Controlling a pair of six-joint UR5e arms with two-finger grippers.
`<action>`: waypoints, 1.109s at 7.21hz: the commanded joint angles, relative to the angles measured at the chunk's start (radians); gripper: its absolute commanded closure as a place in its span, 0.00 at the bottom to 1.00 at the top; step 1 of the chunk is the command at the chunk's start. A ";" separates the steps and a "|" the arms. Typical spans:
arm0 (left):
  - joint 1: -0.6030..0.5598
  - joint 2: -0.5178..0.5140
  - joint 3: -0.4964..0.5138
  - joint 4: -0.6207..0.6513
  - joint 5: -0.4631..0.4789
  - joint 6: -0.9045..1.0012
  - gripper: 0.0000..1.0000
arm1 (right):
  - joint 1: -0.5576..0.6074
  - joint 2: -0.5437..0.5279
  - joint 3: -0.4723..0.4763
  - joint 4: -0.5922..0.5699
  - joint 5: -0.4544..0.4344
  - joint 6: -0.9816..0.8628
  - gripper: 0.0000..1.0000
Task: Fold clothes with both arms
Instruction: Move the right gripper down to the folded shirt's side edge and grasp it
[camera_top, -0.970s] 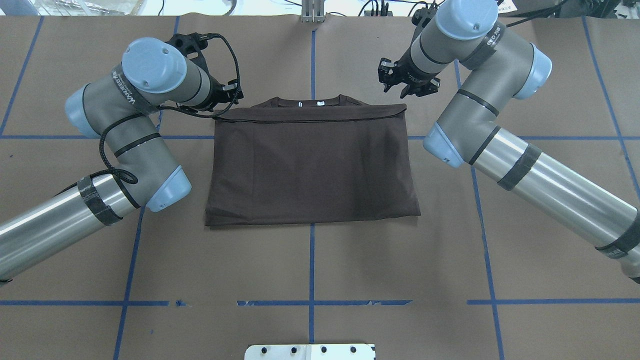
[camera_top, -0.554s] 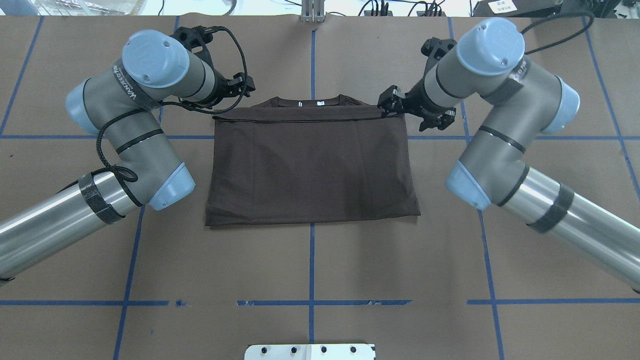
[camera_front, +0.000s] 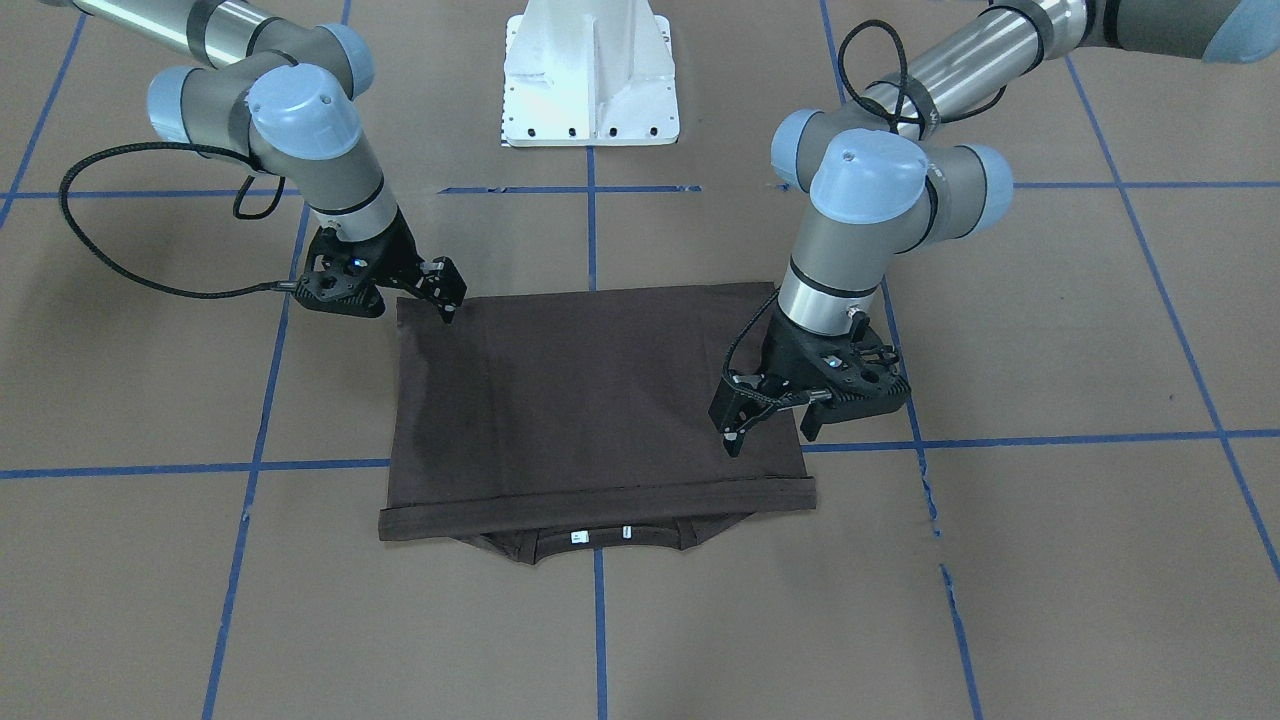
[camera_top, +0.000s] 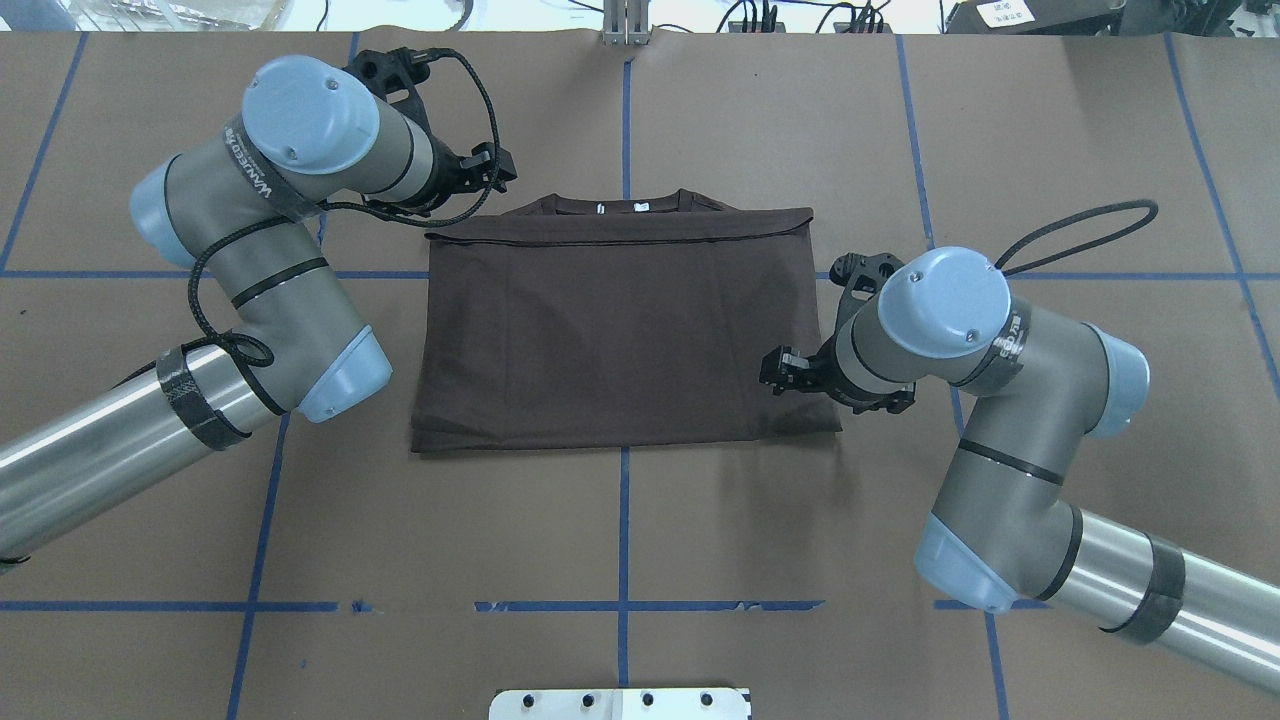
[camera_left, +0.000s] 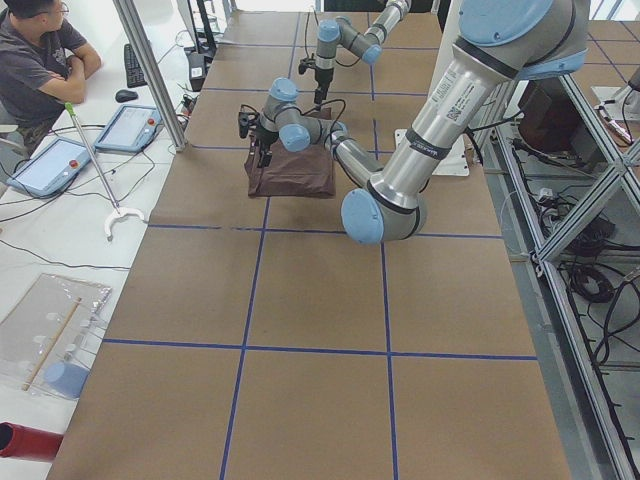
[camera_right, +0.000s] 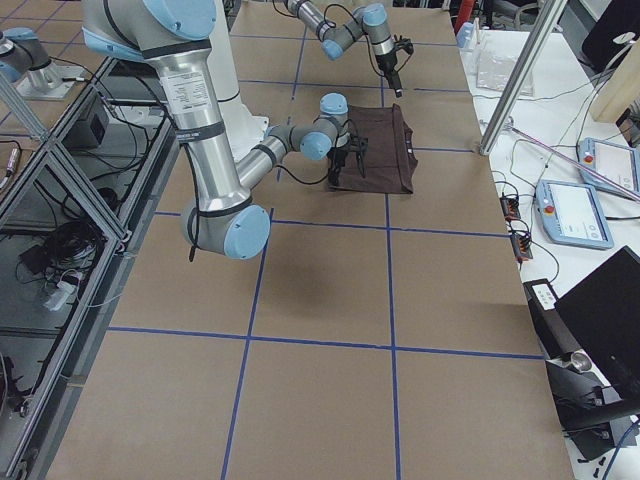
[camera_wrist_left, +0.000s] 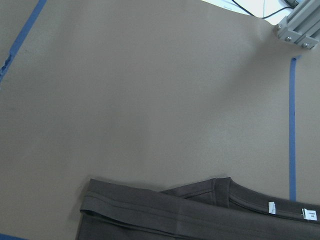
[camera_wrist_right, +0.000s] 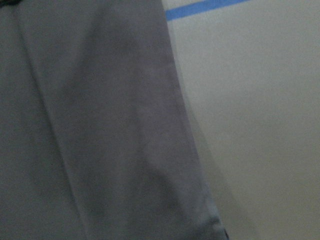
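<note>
T-shirt, dark grey-brown, lies flat in the middle of the table, folded to a neat rectangle with its hem doubled over along the far side. The ribbed collar and a small white neck tag peek out beyond that fold, on the side away from the robot.

The tabletop is covered in plain brown sheeting, ruled into big squares by blue tape lines, and the shirt sits astride one of their crossings.

The left gripper hangs clear of the cloth by the shirt's far left corner, fingers spread wide with nothing between them. The right gripper is down low at the shirt's right edge, close to the corner nearest the robot. Its fingers are wide apart with nothing between them, but I cannot tell whether they touch the cloth.

The white pedestal stands at the robot's edge of the table. Aluminium frame posts rise beside the table. Across from the robot a person sits at a white bench with tablet-like control pads and loose cables. A black laptop stands farther along.
</note>
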 joint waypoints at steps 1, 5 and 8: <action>0.001 -0.001 -0.004 -0.001 0.000 0.000 0.00 | -0.030 -0.002 -0.020 -0.004 -0.004 0.000 0.01; 0.001 0.000 -0.015 -0.001 0.000 0.003 0.00 | -0.011 -0.004 -0.040 -0.005 -0.003 -0.003 0.62; 0.001 0.000 -0.015 -0.002 0.000 0.004 0.00 | -0.011 -0.007 -0.034 -0.007 0.003 0.000 1.00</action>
